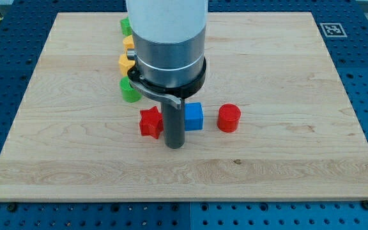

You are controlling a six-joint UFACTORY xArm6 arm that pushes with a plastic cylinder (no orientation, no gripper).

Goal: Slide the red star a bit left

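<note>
The red star (150,122) lies on the wooden board (286,166) a little left of centre. My tip (174,144) stands just right of the star and slightly below it, close to its right edge or touching it; I cannot tell which. A blue cube (193,116) sits right behind the rod on its right side. A red cylinder (229,118) stands further to the right.
The arm's grey body (168,45) hides part of a column of blocks at the view's upper left: a green block (126,26), two yellow blocks (128,43) (126,62) and a green cylinder (130,90). A marker tag (332,29) sits off the board's top right corner.
</note>
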